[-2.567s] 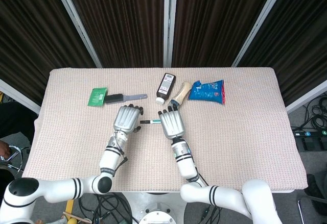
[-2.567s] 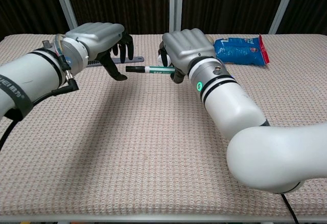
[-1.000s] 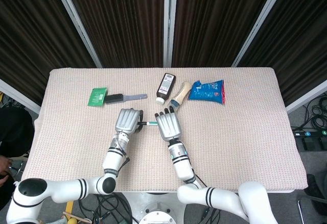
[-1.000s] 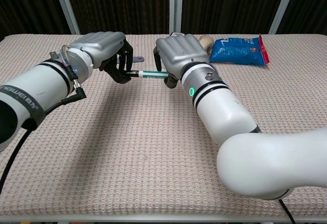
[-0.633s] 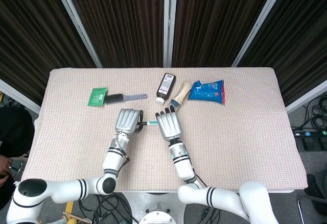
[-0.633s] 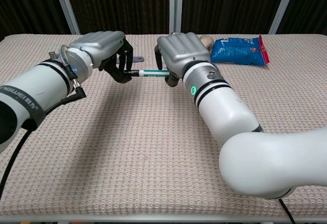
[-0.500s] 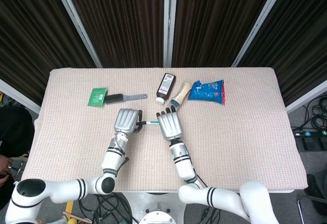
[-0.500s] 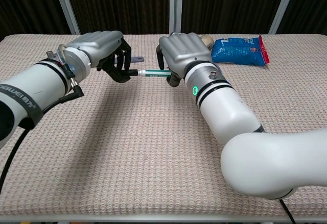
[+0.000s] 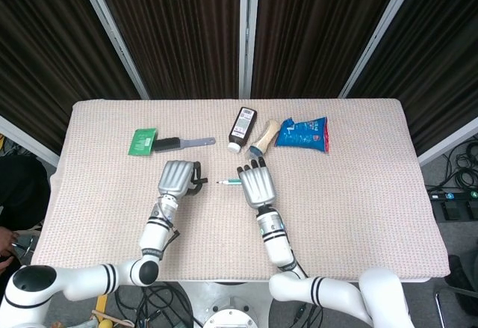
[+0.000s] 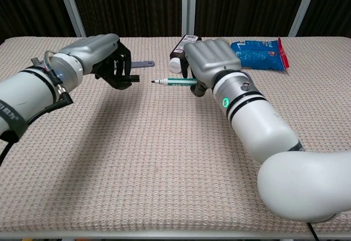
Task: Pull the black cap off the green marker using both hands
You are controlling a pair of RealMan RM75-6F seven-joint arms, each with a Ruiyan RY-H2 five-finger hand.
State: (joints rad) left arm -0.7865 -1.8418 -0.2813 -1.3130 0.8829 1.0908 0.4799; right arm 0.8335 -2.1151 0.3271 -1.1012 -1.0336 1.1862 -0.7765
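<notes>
Fingers (image 10: 122, 68) of left hand (image 10: 101, 57) pinch black cap (image 10: 133, 78); right hand (image 10: 208, 60) grips uncapped green marker (image 10: 174, 81), parts apart.

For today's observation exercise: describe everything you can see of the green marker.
The green marker is a slim green barrel with a white collar and a dark tip, which is bare because the cap is off. It lies roughly level above the table, tip pointing toward the left hand. The right hand grips its rear end, hiding that part. Nothing else touches it.
</notes>
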